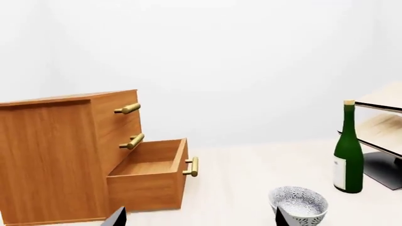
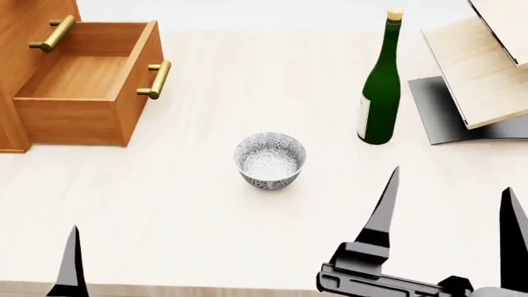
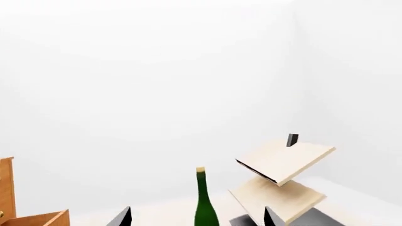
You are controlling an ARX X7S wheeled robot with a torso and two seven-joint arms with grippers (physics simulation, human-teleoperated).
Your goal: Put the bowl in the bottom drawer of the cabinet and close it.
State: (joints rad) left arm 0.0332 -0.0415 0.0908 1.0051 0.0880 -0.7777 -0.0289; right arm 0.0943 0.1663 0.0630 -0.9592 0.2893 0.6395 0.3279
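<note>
White with a fine grey flower pattern, the bowl (image 2: pixel 270 159) stands upright on the pale wooden table (image 2: pixel 206 216), out in the open and touched by nothing. It sits between the cabinet (image 2: pixel 21 68) on my left and the green bottle (image 2: pixel 380 86) on my right, well apart from both. The bottom drawer (image 2: pixel 86 80) is pulled out, its inside bare, its brass handle (image 2: pixel 157 79) facing the bowl. Beyond the bottle stands a pale wooden rack (image 2: pixel 483 68) on a black base. My right claw (image 2: pixel 449 210) hangs low near the table's front edge, fingers spread wide and holding nothing. Of my left claw (image 1: pixel 197 219) I see only fingertips (image 2: pixel 73 260); in the left wrist view they stand far apart, empty, the bowl just beside one.
</note>
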